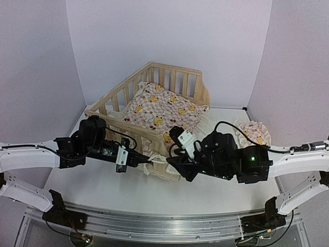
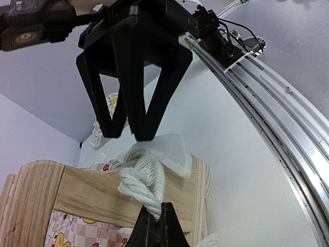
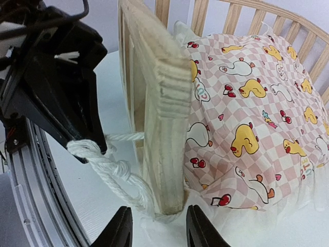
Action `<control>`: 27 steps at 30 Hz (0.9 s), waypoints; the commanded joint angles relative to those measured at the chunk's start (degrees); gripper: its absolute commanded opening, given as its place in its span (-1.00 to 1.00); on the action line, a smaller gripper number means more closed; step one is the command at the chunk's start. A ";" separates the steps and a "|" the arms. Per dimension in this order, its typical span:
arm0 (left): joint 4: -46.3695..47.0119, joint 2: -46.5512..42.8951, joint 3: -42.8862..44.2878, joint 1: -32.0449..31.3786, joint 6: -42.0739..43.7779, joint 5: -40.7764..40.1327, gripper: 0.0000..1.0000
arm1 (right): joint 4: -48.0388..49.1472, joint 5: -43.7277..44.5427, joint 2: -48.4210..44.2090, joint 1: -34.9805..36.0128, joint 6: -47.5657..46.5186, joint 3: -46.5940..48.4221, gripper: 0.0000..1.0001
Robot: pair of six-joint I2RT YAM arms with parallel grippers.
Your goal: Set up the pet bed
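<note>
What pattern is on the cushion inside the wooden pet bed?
The cushion has pink-and-white checks with yellow ducks, clearest in the right wrist view.

No wording can be read. You see small printed lettering among the ducks on the pink-checkered cushion (image 3: pixel 241 103), once near its left edge and once at its right edge in the right wrist view. Both are too small and blurred to make out.
</note>
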 commanded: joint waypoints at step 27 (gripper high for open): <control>-1.39 -0.39 4.63 0.49 -6.84 1.66 -1.00 | 0.97 -5.94 6.69 -1.72 -12.75 9.49 -1.00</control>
